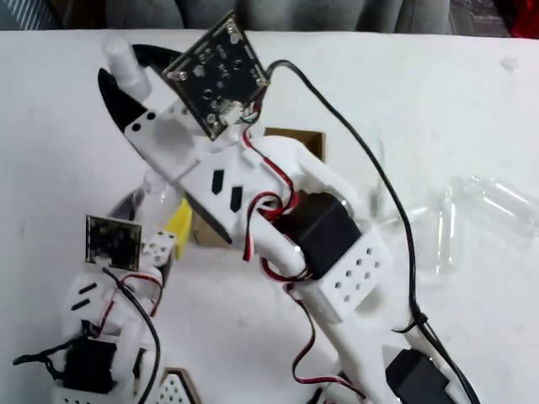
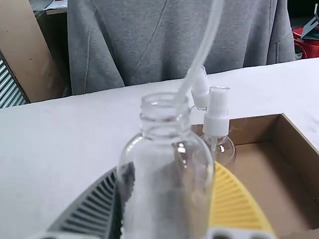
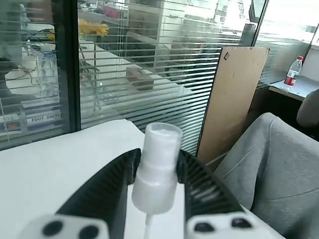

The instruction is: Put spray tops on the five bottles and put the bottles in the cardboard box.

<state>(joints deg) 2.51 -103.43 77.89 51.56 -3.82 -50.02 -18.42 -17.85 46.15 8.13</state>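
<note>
My left gripper [image 2: 167, 191] is shut on a clear open-necked bottle [image 2: 164, 169], held upright between its grey and yellow fingers [image 2: 234, 199]. A thin dip tube [image 2: 199, 59] slants down from above to the bottle's neck. It belongs to the white spray top [image 3: 157, 169] that my right gripper [image 3: 157, 164] is shut on, between black fingers. In the high view the right gripper [image 1: 130, 71] holds the spray top [image 1: 125, 63] at the upper left, above the left gripper [image 1: 164, 227]. The cardboard box [image 2: 279, 159] holds a capped bottle [image 2: 217, 129].
The right arm [image 1: 278, 219] stretches across the middle of the table and covers most of the cardboard box [image 1: 299, 139]. Several clear uncapped bottles [image 1: 472, 210] lie on the white table at the right. A second white spray head [image 2: 199, 87] shows behind the capped bottle.
</note>
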